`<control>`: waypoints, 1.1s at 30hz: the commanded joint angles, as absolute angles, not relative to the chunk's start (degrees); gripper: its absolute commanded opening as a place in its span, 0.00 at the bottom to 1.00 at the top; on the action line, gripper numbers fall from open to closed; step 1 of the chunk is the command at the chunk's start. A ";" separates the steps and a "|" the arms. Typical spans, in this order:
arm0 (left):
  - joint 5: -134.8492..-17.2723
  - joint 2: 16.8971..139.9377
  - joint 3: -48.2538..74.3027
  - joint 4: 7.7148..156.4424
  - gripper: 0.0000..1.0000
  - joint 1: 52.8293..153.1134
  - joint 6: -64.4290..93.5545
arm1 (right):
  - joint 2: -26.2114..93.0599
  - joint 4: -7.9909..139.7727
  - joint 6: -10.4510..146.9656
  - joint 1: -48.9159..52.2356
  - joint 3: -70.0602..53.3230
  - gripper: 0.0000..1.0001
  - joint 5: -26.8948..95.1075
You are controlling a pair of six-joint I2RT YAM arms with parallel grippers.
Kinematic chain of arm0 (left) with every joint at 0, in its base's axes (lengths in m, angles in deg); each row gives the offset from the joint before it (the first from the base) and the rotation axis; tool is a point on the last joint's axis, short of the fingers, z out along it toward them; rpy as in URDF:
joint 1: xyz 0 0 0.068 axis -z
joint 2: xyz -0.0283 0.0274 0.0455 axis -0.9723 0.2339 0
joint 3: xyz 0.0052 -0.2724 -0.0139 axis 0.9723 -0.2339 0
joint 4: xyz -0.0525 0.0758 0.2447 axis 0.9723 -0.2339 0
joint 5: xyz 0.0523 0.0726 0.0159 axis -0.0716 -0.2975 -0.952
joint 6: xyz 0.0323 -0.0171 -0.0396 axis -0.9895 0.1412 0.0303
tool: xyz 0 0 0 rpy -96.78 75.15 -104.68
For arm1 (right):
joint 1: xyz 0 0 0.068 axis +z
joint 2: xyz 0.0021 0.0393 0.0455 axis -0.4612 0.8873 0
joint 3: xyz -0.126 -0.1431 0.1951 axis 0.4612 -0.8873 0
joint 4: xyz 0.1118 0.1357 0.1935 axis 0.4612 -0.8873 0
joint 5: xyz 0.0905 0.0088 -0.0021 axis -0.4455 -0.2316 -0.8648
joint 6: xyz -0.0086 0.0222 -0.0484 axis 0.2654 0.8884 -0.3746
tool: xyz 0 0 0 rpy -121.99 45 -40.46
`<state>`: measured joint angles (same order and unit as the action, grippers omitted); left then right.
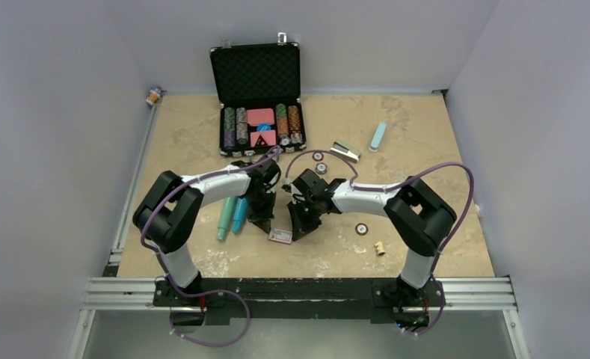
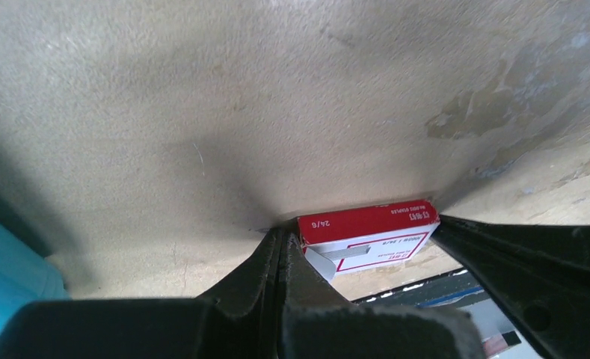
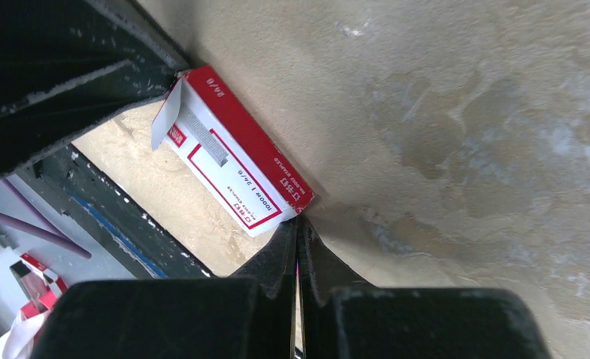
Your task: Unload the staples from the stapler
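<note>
Locates staples (image 3: 206,137) atop box (image 3: 239,187), near the middle of the near edge of the worktop (image 1: 426,187). Places stapler (image 1: 345,150) well apart, toward the far edge. Judges unloading all but done and takes the step in hand for settling the strip. Calls next for a straight lift clear, without jogging the strip. Reads both arms as reaching inward, wrists pitched steeply down. Finds left gripper (image 2: 280,250) and right gripper (image 3: 297,235) both closed, nothing visibly held, tips down at opposite ends of the box; cannot tell whether touching.

A small red-and-white cardboard box (image 2: 366,232), just beyond the left gripper (image 2: 280,241) fingertips, reads "24/6" on its red side; smaller print blurs.
</note>
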<state>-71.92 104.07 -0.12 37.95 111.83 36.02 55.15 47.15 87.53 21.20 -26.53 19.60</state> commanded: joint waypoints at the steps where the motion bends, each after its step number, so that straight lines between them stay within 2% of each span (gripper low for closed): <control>1: -74.95 106.34 -2.84 37.06 0.00 112.86 37.05 | 56.21 48.19 85.38 19.82 -24.50 0.00 21.09; 13: -78.64 104.80 2.09 29.19 0.01 112.84 39.16 | 55.40 46.28 83.70 18.15 -23.07 0.00 22.91; 25: -85.42 99.62 8.42 19.71 0.56 112.72 39.17 | 51.30 43.18 82.33 16.33 -22.05 0.00 25.53; 30: -88.29 96.11 13.05 15.70 0.63 112.70 38.21 | 45.83 39.73 81.63 16.36 -20.20 0.00 27.18; 31: -88.89 95.30 13.79 15.12 0.68 112.73 38.04 | 44.62 39.16 81.58 16.32 -19.81 0.04 27.65; 33: -89.72 93.44 14.94 14.16 0.71 112.69 37.50 | 42.11 37.84 81.67 16.35 -19.08 0.22 28.86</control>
